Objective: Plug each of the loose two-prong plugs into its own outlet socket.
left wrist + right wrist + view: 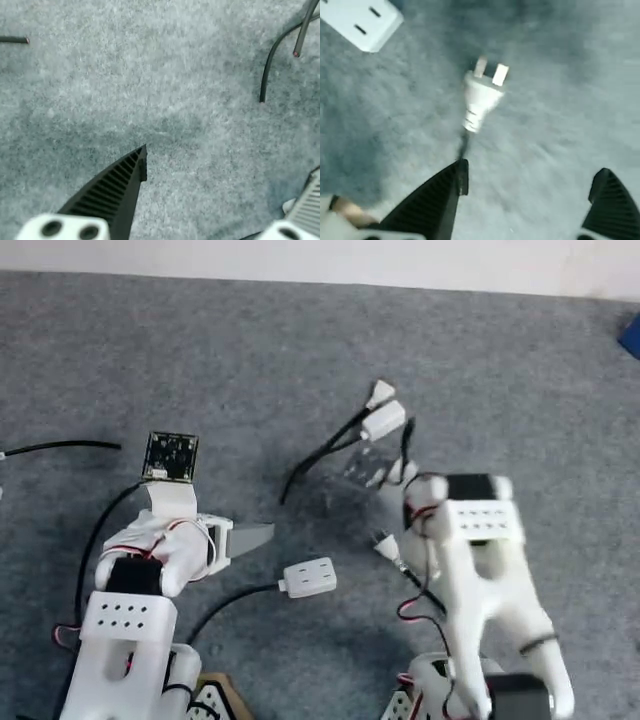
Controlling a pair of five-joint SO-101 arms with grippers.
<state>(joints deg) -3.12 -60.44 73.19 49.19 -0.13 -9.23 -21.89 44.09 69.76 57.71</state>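
A loose white two-prong plug (482, 95) lies on the grey carpet, prongs pointing away from my right gripper (532, 167). That gripper hovers open just behind it, nothing between its fingers. The plug's black cable runs toward one fingertip (461, 170). In the high view this plug (385, 545) lies beside the right arm (470, 520). A white outlet socket (310, 578) on a black cable lies left of it and shows again as the socket (362, 20). My left gripper (250, 537) is open over bare carpet, its black finger (125, 185) far from the other one.
At the back, another white plug (380, 393) sits against a second white outlet (385, 423), black cables trailing left. Two black cable ends (270, 60) lie ahead of the left gripper. A black cable (60, 447) crosses the left edge.
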